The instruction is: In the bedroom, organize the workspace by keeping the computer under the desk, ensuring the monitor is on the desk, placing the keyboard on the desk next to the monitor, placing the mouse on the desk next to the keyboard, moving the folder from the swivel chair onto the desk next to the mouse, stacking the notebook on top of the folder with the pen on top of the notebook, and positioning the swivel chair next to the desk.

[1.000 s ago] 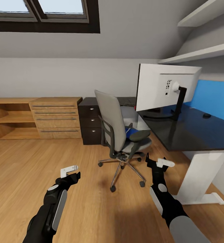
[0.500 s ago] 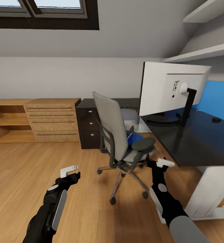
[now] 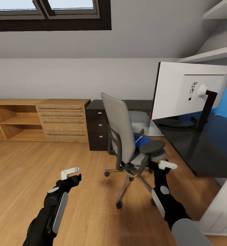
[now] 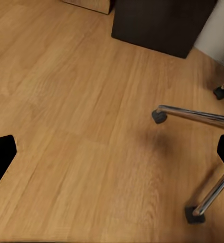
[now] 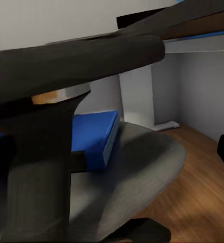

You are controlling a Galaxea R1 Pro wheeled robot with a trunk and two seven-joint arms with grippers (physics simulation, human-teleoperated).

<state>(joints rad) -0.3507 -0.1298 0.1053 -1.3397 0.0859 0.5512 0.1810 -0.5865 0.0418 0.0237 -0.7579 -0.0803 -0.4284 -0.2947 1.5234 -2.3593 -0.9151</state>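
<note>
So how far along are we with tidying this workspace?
Early on. Done: the monitor stands on the desk. In hand: nothing; the right pincer is open near the swivel chair, the left pincer over bare floor. Left: the blue folder lies on the chair seat; the rest follows.

chair (image 3: 127, 136): left of desk (image 3: 199, 147), just beside its corner | folder (image 5: 94, 136): on chair seat | monitor (image 3: 188, 90): on desk | drawers (image 3: 99, 130): behind chair | dresser (image 3: 64, 120): left of drawers
</note>
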